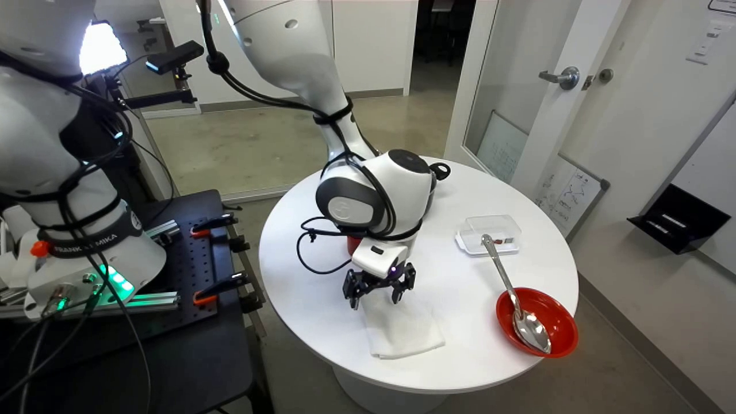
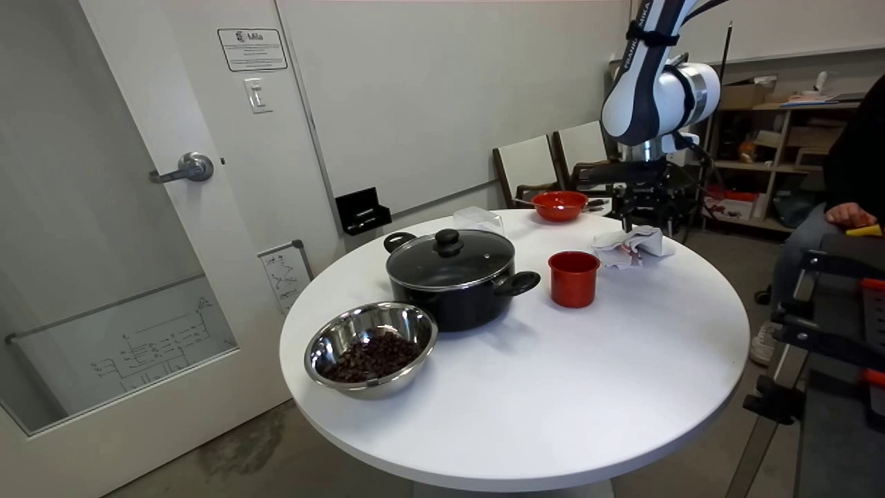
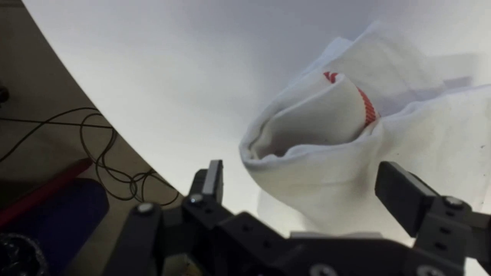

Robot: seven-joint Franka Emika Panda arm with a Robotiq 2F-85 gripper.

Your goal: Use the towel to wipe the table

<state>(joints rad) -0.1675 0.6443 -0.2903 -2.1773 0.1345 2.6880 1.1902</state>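
In an exterior view, the hand [image 1: 375, 300], spread wide with nothing gripped, is at the eleven-o'clock end of the towel [image 1: 405, 330], which lies near six o'clock on the surface [image 1: 471, 287]. Likely light, soft and floppy, it should pinch best at the raised fold [image 3: 337, 165].

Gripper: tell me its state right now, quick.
Gripper: open, jaws spread wide, holding nothing; the towel is not gripped.
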